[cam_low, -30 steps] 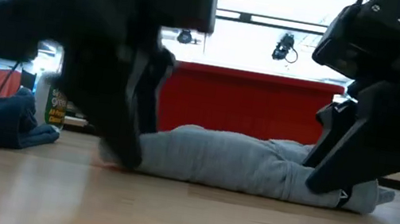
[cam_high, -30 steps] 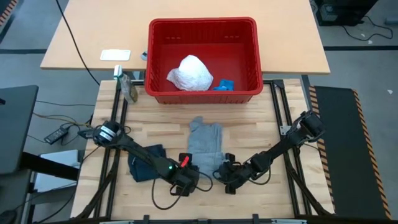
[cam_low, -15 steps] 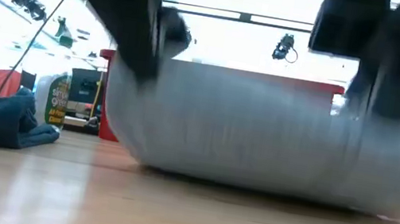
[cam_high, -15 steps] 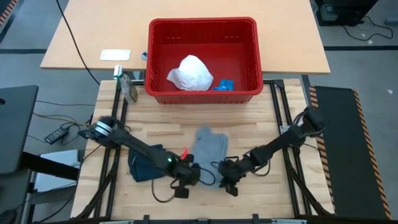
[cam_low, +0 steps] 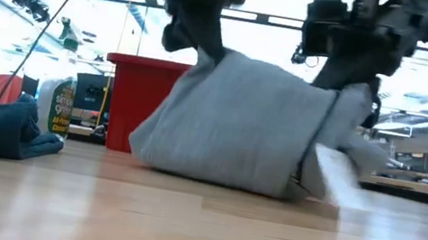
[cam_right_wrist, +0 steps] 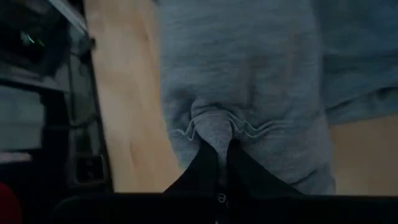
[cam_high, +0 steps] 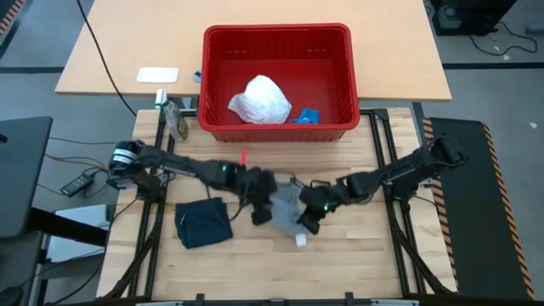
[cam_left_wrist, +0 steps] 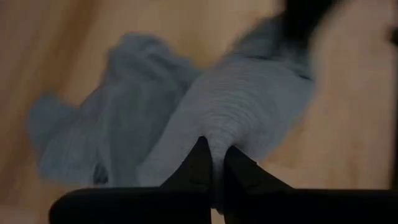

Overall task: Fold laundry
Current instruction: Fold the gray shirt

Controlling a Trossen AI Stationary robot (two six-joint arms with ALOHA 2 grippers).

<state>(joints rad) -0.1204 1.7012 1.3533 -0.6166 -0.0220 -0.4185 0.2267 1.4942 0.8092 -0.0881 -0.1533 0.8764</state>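
We have the left claw (cam_high: 259,202) pinched on one edge of the grey cloth (cam_high: 287,206), the fabric bunching between its pressed fingers in the left wrist view. The right claw (cam_high: 313,212) is clamped on the opposite edge in the same way, a puckered hem caught between its fingers (cam_right_wrist: 211,163).

Between the two claws the grey cloth (cam_low: 239,124) hangs lifted in the low view, its lower part touching the bench (cam_high: 357,255). We judge this to be the fold itself: both held edges being carried over towards the red basket (cam_high: 276,34). Next we would need to release the right edge while the left claw keeps its hold.

The dark navy cloth (cam_high: 204,223) lies folded on the bench just beside the left arm. The white crinkly cloth (cam_high: 260,100) sits in the basket.

Motion blur smears both claws from above, so we cannot tell how much of the grey cloth lies beneath them. A small white tag (cam_high: 301,240) near it is hard to identify.
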